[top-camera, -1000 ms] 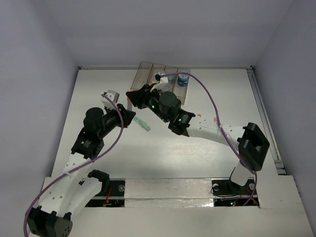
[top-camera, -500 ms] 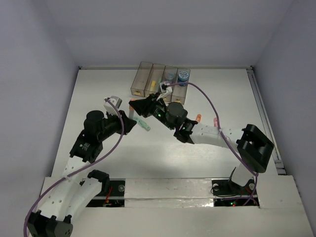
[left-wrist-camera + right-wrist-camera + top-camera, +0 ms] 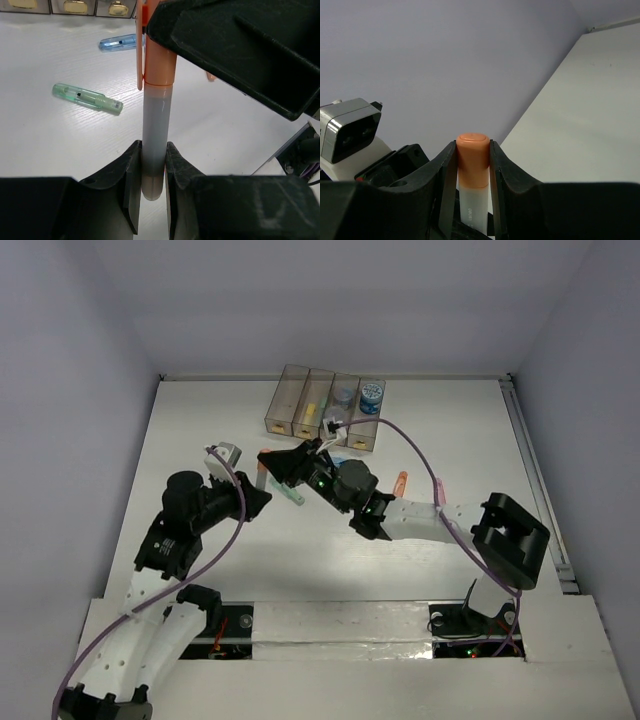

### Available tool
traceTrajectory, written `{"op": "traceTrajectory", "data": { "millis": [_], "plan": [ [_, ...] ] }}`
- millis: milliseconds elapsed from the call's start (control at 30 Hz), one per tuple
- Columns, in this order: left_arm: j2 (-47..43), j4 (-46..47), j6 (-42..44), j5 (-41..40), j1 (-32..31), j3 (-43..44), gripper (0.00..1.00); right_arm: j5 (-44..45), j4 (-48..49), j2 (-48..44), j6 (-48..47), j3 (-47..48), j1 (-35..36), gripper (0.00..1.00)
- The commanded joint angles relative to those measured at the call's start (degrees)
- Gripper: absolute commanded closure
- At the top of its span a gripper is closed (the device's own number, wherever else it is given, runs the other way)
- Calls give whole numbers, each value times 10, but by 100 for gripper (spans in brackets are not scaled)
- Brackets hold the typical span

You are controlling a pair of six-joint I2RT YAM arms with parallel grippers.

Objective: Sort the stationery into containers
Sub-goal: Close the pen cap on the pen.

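Aloft, orange-capped marker (image 3: 155, 115) in left end effector (image 3: 152, 151) and right end effector (image 3: 472, 150)

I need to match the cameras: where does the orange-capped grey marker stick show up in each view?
Top external: the orange-capped grey marker stick is a small sliver left of centre.
Left wrist: centre, upright, with the cap at the top.
Right wrist: low centre, with the cap end facing the camera.
Shared landmark: the pale green marker stick lies just right of it. It also shows in the left wrist view, but not in the right wrist view.
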Motion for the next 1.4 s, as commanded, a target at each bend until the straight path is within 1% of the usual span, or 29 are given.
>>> {"op": "traceTrajectory", "data": {
  "millis": [0,167,500,867,933,967,1100,1133,1233,1267,1333,1367],
  "plan": [
    [-28,223,-17,-96,40,25,100,-94,-114,29,15,-54,77,100],
    [-40,222,-21,-100,45,24,100,-84,-124,31,22,-67,100,100],
    [-43,213,-24,-122,62,28,100,-87,-178,53,18,-26,151,100],
    [-47,205,-27,-151,85,33,100,-82,-189,43,30,-44,173,100],
    [-51,211,-34,-136,92,25,100,-69,-195,37,32,-45,173,100],
    [-51,219,-38,-125,92,23,100,-41,-200,30,26,-41,173,100],
    [-41,227,-42,-53,92,13,100,-19,-195,15,18,-31,135,100],
    [-37,228,-42,-43,92,11,90,-13,-195,12,17,-27,125,100],
    [-20,234,-50,0,92,9,71,10,-185,5,17,-8,88,100],
    [-10,241,-54,8,92,9,63,28,-183,6,15,1,77,100],
    [-1,245,-63,35,92,9,55,39,-176,20,8,39,43,100],
    [7,248,-65,43,92,10,50,40,-176,28,6,55,31,100]
  ]
}}
